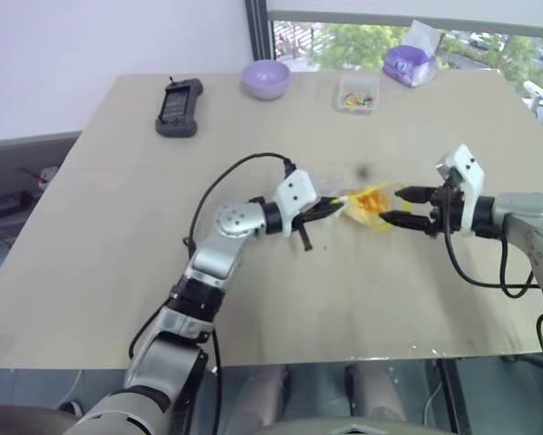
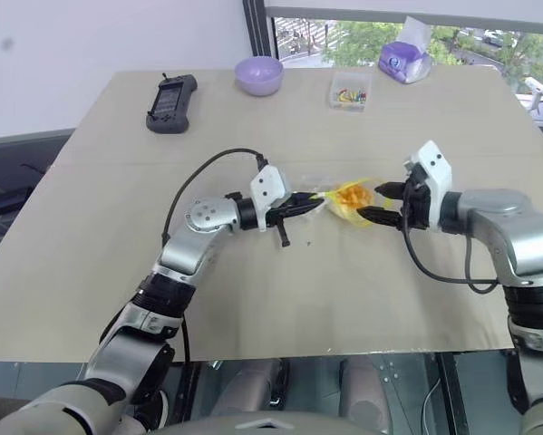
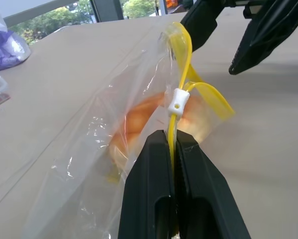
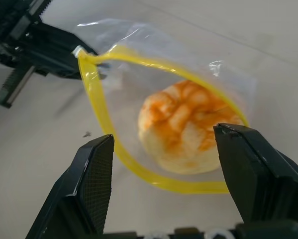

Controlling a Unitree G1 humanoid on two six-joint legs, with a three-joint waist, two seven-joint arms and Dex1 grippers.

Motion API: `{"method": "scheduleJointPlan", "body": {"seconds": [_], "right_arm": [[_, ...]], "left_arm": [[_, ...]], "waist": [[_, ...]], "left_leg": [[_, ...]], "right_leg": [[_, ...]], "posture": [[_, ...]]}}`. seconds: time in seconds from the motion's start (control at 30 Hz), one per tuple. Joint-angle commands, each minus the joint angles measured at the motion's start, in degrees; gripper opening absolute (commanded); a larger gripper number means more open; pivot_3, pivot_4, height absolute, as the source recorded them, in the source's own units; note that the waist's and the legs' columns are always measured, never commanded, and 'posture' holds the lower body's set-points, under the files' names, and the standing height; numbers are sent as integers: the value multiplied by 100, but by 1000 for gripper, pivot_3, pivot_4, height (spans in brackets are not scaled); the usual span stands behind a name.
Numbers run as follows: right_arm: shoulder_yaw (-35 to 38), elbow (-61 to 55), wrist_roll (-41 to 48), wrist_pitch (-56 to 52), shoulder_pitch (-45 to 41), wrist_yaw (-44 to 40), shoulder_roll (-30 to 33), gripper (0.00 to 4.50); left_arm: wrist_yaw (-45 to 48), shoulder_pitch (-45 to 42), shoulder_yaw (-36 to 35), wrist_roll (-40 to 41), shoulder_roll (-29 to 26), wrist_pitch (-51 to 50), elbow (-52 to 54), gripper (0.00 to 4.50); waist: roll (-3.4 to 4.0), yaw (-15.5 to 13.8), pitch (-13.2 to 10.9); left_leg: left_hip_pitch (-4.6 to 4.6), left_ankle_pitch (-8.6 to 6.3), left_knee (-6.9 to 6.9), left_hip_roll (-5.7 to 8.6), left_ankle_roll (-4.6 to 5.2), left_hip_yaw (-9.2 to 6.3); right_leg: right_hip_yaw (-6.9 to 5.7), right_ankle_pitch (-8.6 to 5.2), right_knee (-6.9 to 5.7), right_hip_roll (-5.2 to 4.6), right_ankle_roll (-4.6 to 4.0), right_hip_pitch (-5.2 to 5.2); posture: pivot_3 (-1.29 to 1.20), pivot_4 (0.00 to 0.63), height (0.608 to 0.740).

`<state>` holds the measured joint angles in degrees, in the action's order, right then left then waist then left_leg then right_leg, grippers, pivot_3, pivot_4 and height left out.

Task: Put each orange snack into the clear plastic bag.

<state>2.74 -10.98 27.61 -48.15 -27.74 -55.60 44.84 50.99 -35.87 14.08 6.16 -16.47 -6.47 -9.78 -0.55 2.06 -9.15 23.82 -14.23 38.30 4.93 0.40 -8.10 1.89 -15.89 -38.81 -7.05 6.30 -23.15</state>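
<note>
Left claw (image 1: 336, 207) is sitting clamped on the yellow zip strip of the clear plastic bag (image 1: 366, 201) mid-desk; right claw (image 1: 400, 206) is hovering just beside the bag's other side, fingers spread, nothing in them. Orange snack (image 1: 373, 200) is lying inside the bag. Beige desk (image 1: 117, 236) is also carrying, along the far edge, a black handheld device (image 1: 179, 106), a purple bowl (image 1: 266, 79), a small clear box of colourful bits (image 1: 358, 94) and a purple-and-clear pack (image 1: 411, 62).

Right eye view is showing the same layout: bag held up off the desk at the left claw's end, mouth facing the right claw, and the two claws apart with the bag between them.

Left wrist view: black fingers (image 3: 153, 194) are pinching the yellow strip right below a white zip slider (image 3: 177, 102); the bun is showing blurred through the crinkly film. Right claw's fingertips are visible beyond the bag, clear of it.

Right wrist view: open fingers (image 4: 94, 179) are framing the bag's mouth, the yellow strip looping around the opening. Bun with a criss-cross top is resting inside, past the strip. Left claw is gripping the strip's far corner.
</note>
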Motion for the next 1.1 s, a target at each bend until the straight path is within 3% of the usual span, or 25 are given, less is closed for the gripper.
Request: {"method": "scheduleJointPlan", "body": {"seconds": [0.03,0.2,0.27,0.4,0.6,0.77,0.93,0.97,1.0,1.1], "right_arm": [[551,-186,-4,608,287,-368,533,3456],[85,458,-1300,2352,767,-428,1321,3456],[-58,677,-1587,2748,777,-370,1367,3456],[-700,545,-2286,3316,780,-123,1105,3456],[-1269,714,-3087,3434,587,794,142,3456],[-1299,1029,-3480,3585,450,1449,-347,3456],[-1175,955,-3456,3536,419,1571,-544,3456],[-1168,946,-3469,3523,435,1582,-537,2933],[-1167,960,-3502,3543,455,1596,-512,2731],[-1126,995,-3537,3556,480,1645,-495,1186]], "left_arm": [[-7,-15,-64,30,-42,89,143,0],[28,9,-63,59,-84,87,153,0],[36,0,-61,63,-82,86,138,0],[32,-39,-55,67,-56,80,108,0],[-35,-39,-108,139,20,-86,173,0],[-107,-11,-161,199,47,-247,264,0],[-146,25,-202,222,23,-349,338,0],[-150,26,-204,223,20,-359,342,0],[-156,26,-210,226,17,-371,344,0],[-172,5,-226,234,12,-393,326,0]], "waist": [[-1,-32,0],[-1,-55,0],[-1,-48,0],[-1,30,0],[-1,8,0],[-4,-12,2],[-4,6,2],[-4,5,2],[-4,3,2],[-4,1,2]], "left_leg": [[1,0,0,1,0,-1],[-1,0,3,4,0,3],[-3,0,1,4,0,5],[-5,0,1,-1,-1,11],[-5,1,3,-3,-2,10],[-6,1,5,0,-2,8],[-9,1,4,0,-2,8],[-8,1,4,0,-2,8],[-8,1,4,0,-2,8],[-8,1,4,1,-2,8]], "right_leg": [[-1,0,1,0,0,0],[-1,0,3,-3,1,3],[-2,-1,2,3,1,3],[5,-1,0,3,1,2],[8,-1,-3,2,1,1],[8,0,-1,2,1,3],[8,0,-3,6,1,3],[8,0,-3,6,1,3],[9,0,-3,5,1,3],[9,0,-3,5,1,3]], "posture": [[0,150,740],[0,150,740],[0,150,740],[0,150,740],[0,150,740],[0,150,740],[0,150,740],[0,150,740],[0,150,740],[0,150,740]]}}
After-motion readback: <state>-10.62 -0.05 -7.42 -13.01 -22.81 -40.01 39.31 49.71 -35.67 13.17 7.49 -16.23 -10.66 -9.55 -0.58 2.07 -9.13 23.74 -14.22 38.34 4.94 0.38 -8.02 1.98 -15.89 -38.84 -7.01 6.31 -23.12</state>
